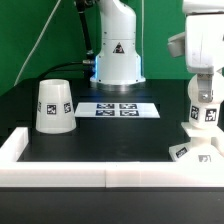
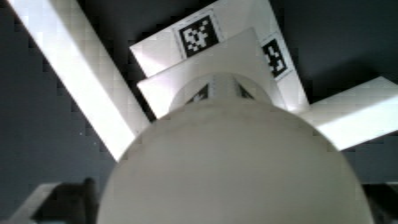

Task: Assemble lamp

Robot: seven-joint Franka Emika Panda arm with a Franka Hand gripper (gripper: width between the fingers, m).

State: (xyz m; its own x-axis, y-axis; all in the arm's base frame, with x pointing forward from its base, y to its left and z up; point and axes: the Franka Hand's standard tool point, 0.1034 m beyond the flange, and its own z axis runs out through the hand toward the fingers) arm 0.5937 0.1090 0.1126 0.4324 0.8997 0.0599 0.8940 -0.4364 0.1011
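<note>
In the exterior view my gripper (image 1: 203,98) is at the right, pointing down and open at the white bulb (image 1: 205,117), which shows black tags. The bulb sits on the low square lamp base (image 1: 190,152), which lies in the front right corner of the work area. In the wrist view the bulb (image 2: 231,160) fills the middle, with the tagged base (image 2: 210,60) beyond it. A dark fingertip (image 2: 63,200) shows at the bulb's side. The cup-like shade (image 1: 55,105) stands mouth down on the exterior view's left, far from the gripper.
The marker board (image 1: 118,108) lies flat at the table's middle in front of the arm's pedestal (image 1: 118,60). A low white wall (image 1: 60,176) runs along the front and sides. Its corner pieces (image 2: 80,70) show beside the base in the wrist view.
</note>
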